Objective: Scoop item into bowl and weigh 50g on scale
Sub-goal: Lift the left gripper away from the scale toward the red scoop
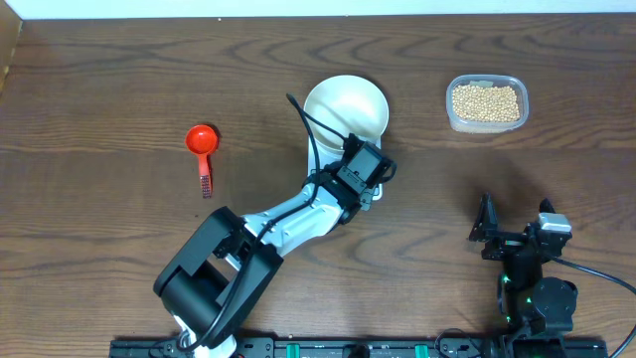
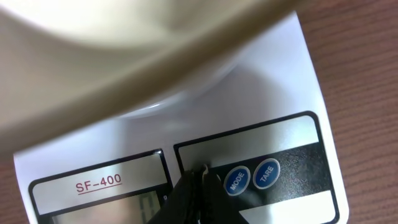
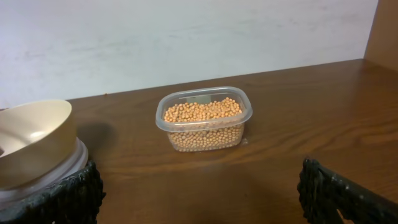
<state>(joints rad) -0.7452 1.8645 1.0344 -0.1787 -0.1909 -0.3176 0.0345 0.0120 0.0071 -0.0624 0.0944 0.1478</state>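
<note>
Beans: all in the clear plastic tub, back right of the table, well apart from both arms. Tub filled most of the way up its walls.

Bowl: white, upright, sitting on the scale. From overhead the bowl covers most of the scale's platform. Inside of the bowl shows plain white.

Left gripper: jaws fully closed, holding nothing. Its tip is over the scale's front panel, just left of the blue MODE button; the TARE button lies further right. Cannot tell whether the tip touches the panel. Display partly cut off at the frame edge, reading not legible.

Right gripper: jaws spread wide, nothing between them. It sits near the front right of the table and faces the tub, with the bowl at the left edge of its wrist view.

Red scoop: lying flat on the table left of the bowl, cup end away from the robot, handle toward it, apart from both grippers.
</note>
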